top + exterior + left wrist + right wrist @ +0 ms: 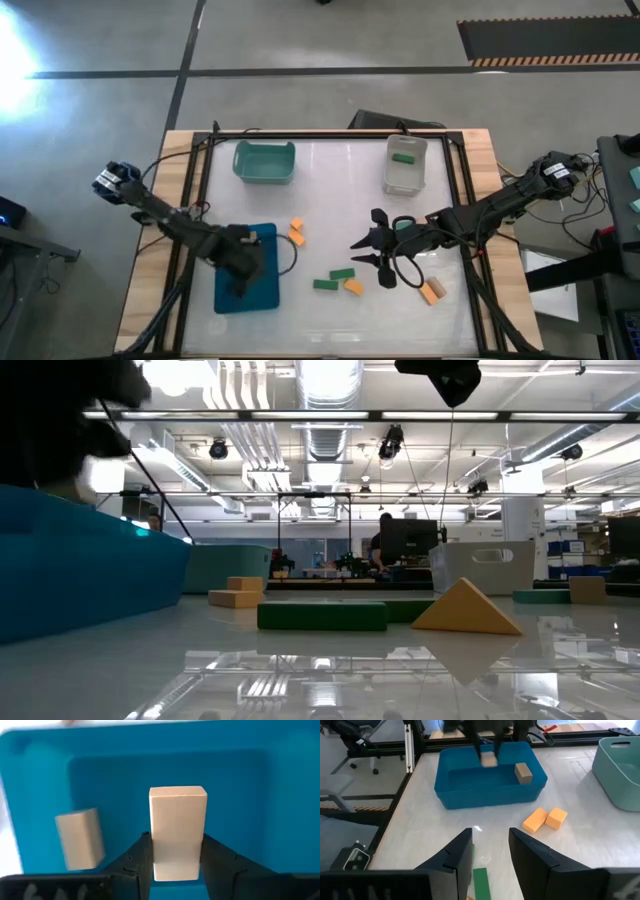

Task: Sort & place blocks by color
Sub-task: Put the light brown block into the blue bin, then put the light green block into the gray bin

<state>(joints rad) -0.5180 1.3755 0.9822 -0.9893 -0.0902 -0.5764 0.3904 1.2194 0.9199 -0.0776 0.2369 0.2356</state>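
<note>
High view: left arm reaches in from the tabletop's (330,330) left edge, bent down over the blue bin (262,296); left gripper (240,288) inside it. Right arm stretches from the right edge to mid-table, right gripper (372,250) above bare surface. Two orange blocks (296,232) beside the blue bin, green blocks (333,279) and an orange one near the front, another orange block (432,291) under the right arm. Teal bin (264,162) and clear bin (406,164) at the back, a green block in the clear one.

Low view: green block (322,615) and orange wedge (466,608) close up, blue bin wall on the left.

Left wrist view: jaws clamped on an upright tan block (177,832) over the bin floor; second tan block (80,838) lies apart beside it.

Right wrist view: jaws partly open, empty, green block below them, open surface ahead to the blue bin.
</note>
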